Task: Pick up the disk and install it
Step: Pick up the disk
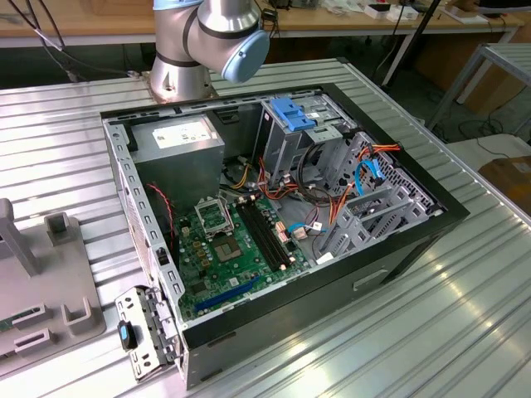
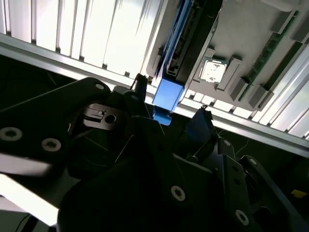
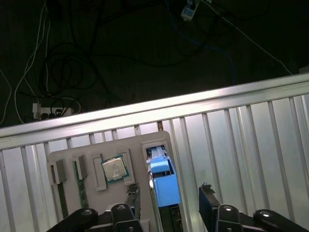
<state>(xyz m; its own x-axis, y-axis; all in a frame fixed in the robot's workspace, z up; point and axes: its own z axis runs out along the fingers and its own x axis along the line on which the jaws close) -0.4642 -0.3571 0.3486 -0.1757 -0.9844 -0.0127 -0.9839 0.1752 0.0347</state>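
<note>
**Item: the disk** point(image 3: 163, 181) point(image 2: 168, 94). A flat slab of grey metal in a bright blue plastic carrier rail. It stands on edge in a slot of the fixture, with a stepped, notched blue end uppermost.

**Gripper** point(image 3: 169, 193) point(image 2: 171, 99). Dark, matt and bolted. It is spread wide, with one of its fingers point(image 3: 132, 192) on each side of the disk. A gap shows on both sides, so nothing is grasped.

**Fixture** point(image 3: 140, 145) point(image 2: 241, 29). A pale grey moulded tray with rounded corners and raised blocks. Beside the disk it also seats a square metal-lidded processor point(image 3: 115, 169) point(image 2: 211, 71) and a thin green memory stick point(image 2: 270, 53).

**Table** point(image 3: 241, 135) point(image 1: 465, 315). Ribbed, shiny aluminium. In the first wrist view the fixture lies just inside the table's edge, and beyond the edge is a dark floor with loose cables.

**Computer case** point(image 1: 431, 224). A black case with its lid off, showing a green board. In the exterior view it lies close beside the fixture, with only a little bare ribbed surface between them.
</note>
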